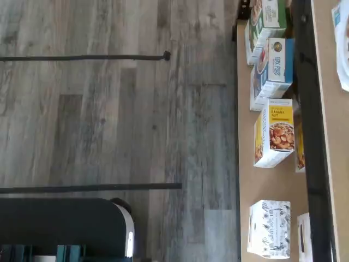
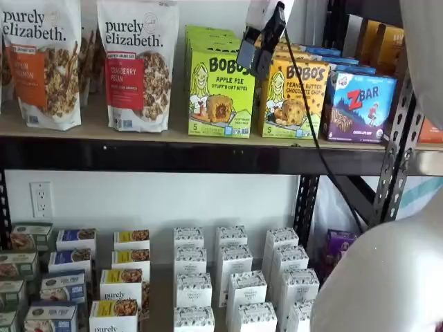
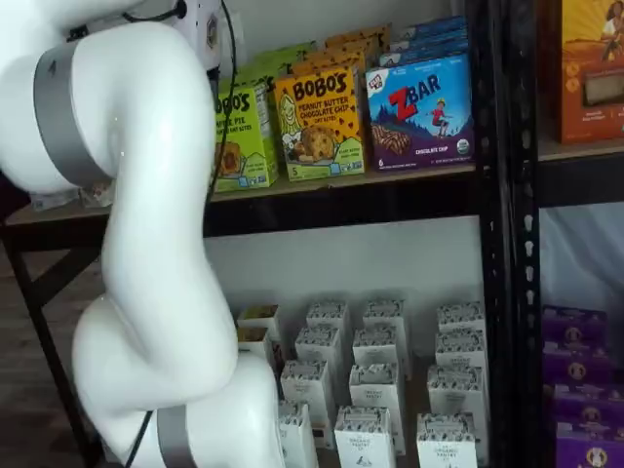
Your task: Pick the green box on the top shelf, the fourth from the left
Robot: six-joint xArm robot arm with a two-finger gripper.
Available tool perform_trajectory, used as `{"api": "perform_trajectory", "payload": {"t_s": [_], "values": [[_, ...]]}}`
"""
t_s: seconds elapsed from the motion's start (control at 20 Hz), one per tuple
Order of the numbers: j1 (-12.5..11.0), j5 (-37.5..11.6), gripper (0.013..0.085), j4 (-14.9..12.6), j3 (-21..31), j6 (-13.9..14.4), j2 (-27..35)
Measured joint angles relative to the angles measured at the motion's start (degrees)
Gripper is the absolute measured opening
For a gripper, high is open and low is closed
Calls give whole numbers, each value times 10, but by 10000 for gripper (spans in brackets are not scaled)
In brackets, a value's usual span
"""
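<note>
The green box [image 2: 221, 93], a lime carton reading "BOBO'S APPLE PIE", stands upright on the top shelf [image 2: 173, 156] in both shelf views, with more of the same kind behind it. In a shelf view my arm partly covers the green box [image 3: 240, 132] on the top shelf [image 3: 341, 200]. My gripper [image 2: 253, 52] hangs from the upper edge in front of the box's upper right corner, its black fingers seen side-on, open, with nothing between them. Only its white body shows in a shelf view, beside the arm. The wrist view shows no lime carton.
An orange-yellow Bobo's carton [image 2: 294, 97] and a blue ZBar box [image 2: 360, 104] stand right of the green box, with granola bags [image 2: 138, 62] to its left. Small white cartons [image 2: 232, 277] fill the lower level. My white arm [image 3: 146, 244] and a cable [image 2: 315, 131] cross the front. A black upright [image 2: 398, 138] stands at the right.
</note>
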Motion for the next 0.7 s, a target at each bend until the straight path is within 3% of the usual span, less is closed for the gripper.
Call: {"api": "perform_trajectory", "payload": {"t_s": [0.35, 0.7], "values": [[-1, 37, 850, 5, -58, 9, 29], [-4, 11, 850, 13, -58, 8, 25]]}}
